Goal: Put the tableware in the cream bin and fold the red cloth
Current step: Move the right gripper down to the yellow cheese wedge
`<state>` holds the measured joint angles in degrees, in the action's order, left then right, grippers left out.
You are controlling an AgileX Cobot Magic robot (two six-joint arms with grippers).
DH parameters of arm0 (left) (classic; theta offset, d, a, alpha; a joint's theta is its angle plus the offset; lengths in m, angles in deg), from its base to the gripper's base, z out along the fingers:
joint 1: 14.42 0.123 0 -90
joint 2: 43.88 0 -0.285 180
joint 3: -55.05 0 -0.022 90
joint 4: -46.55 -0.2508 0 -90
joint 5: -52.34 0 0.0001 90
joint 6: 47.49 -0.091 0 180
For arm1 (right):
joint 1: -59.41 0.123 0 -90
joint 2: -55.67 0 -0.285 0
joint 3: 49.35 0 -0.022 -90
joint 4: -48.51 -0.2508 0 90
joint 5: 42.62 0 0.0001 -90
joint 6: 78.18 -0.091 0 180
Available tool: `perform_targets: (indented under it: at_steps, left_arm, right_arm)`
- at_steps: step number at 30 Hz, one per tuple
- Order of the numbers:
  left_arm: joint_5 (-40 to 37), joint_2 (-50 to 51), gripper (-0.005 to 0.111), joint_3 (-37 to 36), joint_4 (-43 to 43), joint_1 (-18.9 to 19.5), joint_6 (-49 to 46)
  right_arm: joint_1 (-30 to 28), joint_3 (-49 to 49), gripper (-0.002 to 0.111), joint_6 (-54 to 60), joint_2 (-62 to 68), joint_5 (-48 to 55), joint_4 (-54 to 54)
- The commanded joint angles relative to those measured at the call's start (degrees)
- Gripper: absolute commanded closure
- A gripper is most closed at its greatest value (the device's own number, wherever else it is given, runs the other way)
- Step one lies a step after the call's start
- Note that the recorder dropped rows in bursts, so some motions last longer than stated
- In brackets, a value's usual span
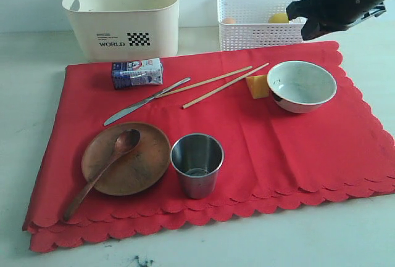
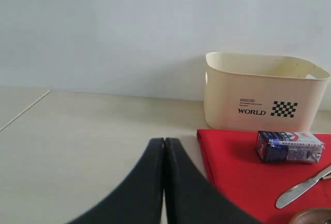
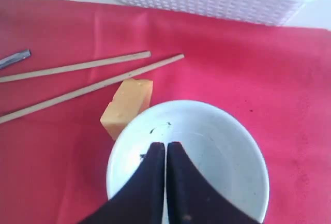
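White bowl (image 3: 217, 151) below the right tool (image 3: 165, 146), jaws together and empty

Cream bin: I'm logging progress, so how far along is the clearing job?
Done: nothing. In hand: nothing; left gripper and right gripper are shut, empty. Remaining: round brown wooden plate, long wooden spoon, silver metal knife, two pale chopsticks, steel cup, white bowl, all on the red fabric cloth, outside the cream plastic bin.

Cream bin (image 1: 148, 14) carried black "WORLD" beside a checker mark; smaller print above it and milk carton (image 1: 137, 73) print were unreadable
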<state>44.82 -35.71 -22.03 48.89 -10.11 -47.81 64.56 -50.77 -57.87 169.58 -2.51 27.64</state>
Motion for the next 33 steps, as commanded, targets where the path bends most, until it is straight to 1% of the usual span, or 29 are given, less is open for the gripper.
perform_targets:
  at_steps: [1, 5, 9, 13, 14, 16, 17, 18, 19, 21, 22, 24, 27, 33]
  left_arm:
    - [0.2, -0.4, 0.104, -0.1, 0.0, -0.4, -0.1]
    - [0.2, -0.4, 0.104, -0.1, 0.0, -0.4, -0.1]
    - [0.2, -0.4, 0.104, -0.1, 0.0, -0.4, -0.1]
    - [0.2, -0.4, 0.104, -0.1, 0.0, -0.4, -0.1]
    - [0.2, -0.4, 0.104, -0.1, 0.0, -0.4, -0.1]
    - [0.2, -0.4, 0.104, -0.1, 0.0, -0.4, -0.1]
    - [0.2, -0.4, 0.104, -0.1, 0.0, -0.4, -0.1]
    - [0.2, -0.4, 0.104, -0.1, 0.0, -0.4, -0.1]
    - [0.2, -0.4, 0.104, -0.1, 0.0, -0.4, -0.1]
    - [0.2, -0.4, 0.104, -0.1, 0.0, -0.4, -0.1]
    - [0.2, -0.4, 0.104, -0.1, 0.0, -0.4, -0.1]
    - [0.2, -0.4, 0.104, -0.1, 0.0, -0.4, -0.1]
    - [0.2, -0.4, 0.104, -0.1, 0.0, -0.4, -0.1]
    - [0.2, -0.4, 0.104, -0.1, 0.0, -0.4, -0.1]
  right_arm:
    - [1.5, 2.7, 0.107, 1.3, -0.8, -1.9, -1.5]
    - [5.1, 3.0, 0.107, 4.0, -0.8, -2.9, -1.4]
    - [9.6, 3.0, 0.107, 4.1, -0.8, -6.2, -1.4]
    - [14.2, 2.9, 0.107, 8.1, 0.2, -7.3, -1.0]
    - [14.8, 2.9, 0.107, 8.1, 0.9, -7.7, -0.4]
    - [15.2, 2.9, 0.106, 4.7, 1.9, -8.4, 1.6]
    - [15.2, 2.9, 0.103, 0.7, 2.4, -9.1, 3.4]
    - [15.2, 2.8, 0.096, -4.9, 3.1, -10.1, 7.4]
    - [15.2, 2.8, 0.086, -8.9, 3.8, -10.4, 13.3]
    - [15.2, 2.8, 0.07, -11.9, 4.4, -10.0, 19.7]
    - [15.2, 2.8, 0.064, -11.9, 4.7, -10.3, 20.0]
    - [15.2, 2.2, 0.055, -11.9, 4.7, -11.6, 19.7]
    - [15.5, -1.6, 0.05, -11.4, 7.0, -6.9, 19.8]
    - [17.2, -12.7, 0.05, -12.1, 15.7, 3.2, 26.6]
